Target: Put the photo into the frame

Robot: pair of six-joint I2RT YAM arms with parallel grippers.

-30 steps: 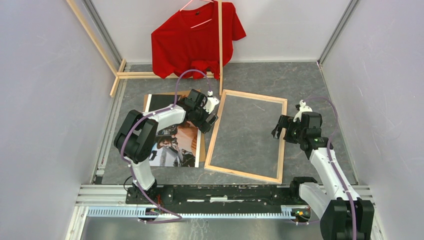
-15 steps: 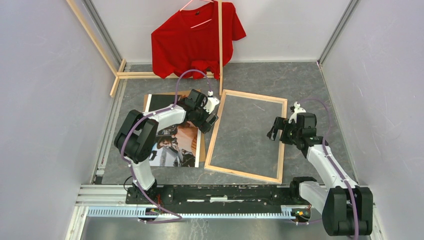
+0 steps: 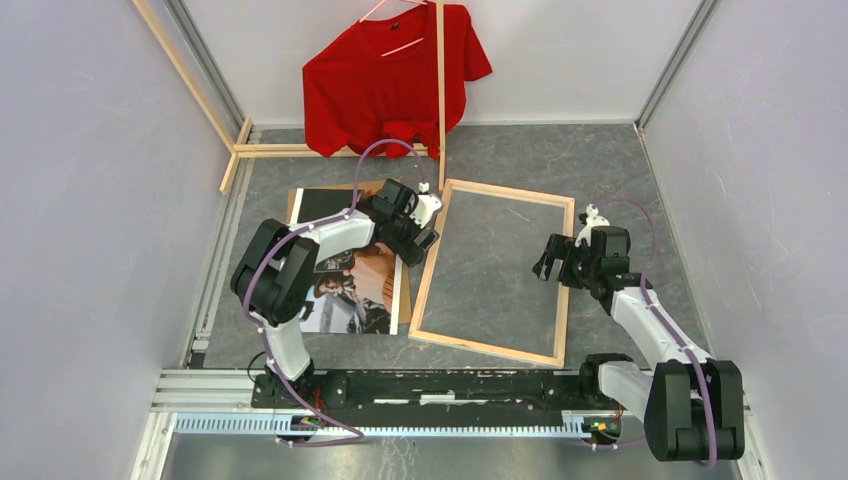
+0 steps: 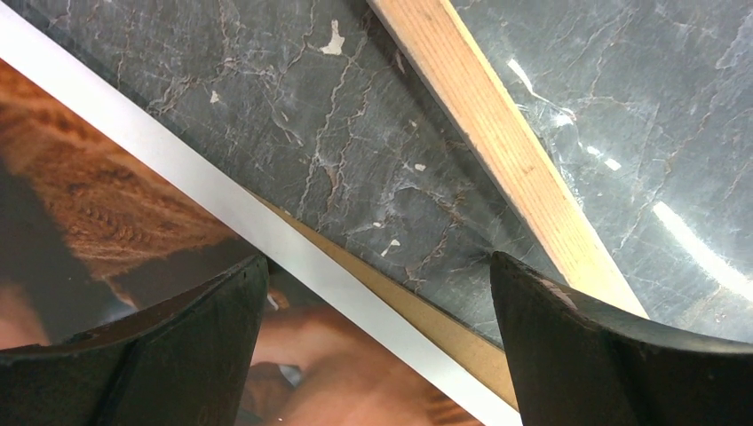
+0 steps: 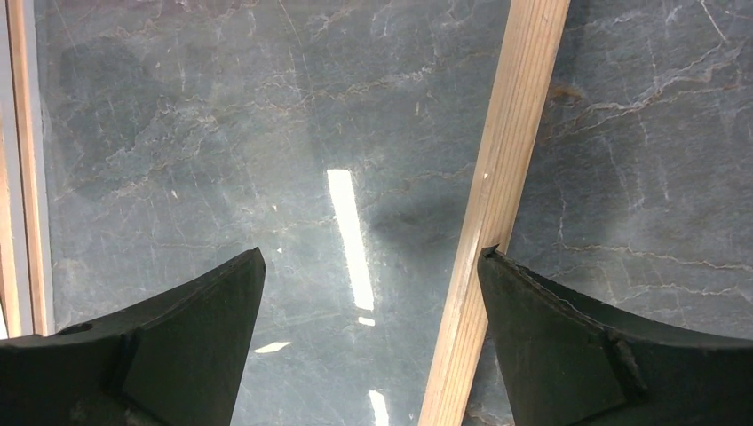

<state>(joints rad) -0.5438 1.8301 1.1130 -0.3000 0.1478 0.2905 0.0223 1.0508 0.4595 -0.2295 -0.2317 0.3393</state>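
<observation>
The frame (image 3: 428, 268) lies flat on the grey table, bare wood up, right of centre. The photo (image 3: 345, 290), with dark and orange tones, lies left of it on a brown cardboard sheet (image 3: 404, 300). My left gripper (image 3: 420, 235) hovers open over the photo's right edge, beside the frame's left rail. In the left wrist view its fingers (image 4: 178, 355) straddle the photo's white border (image 4: 266, 240), the cardboard edge (image 4: 426, 319) and a strip of bare table; the frame rail (image 4: 506, 151) passes the right finger. My right gripper (image 3: 550, 262) hangs open over the frame's right rail (image 5: 506, 177), holding nothing.
A red T-shirt (image 3: 390, 80) hangs on a hanger at the back, on a rack of pale wooden poles (image 3: 300, 150). White walls close in both sides. A metal rail (image 3: 400, 385) with the arm bases runs along the near edge.
My right gripper has shifted a little left, staying over the frame's right rail. The left arm, photo and frame have stayed put.
</observation>
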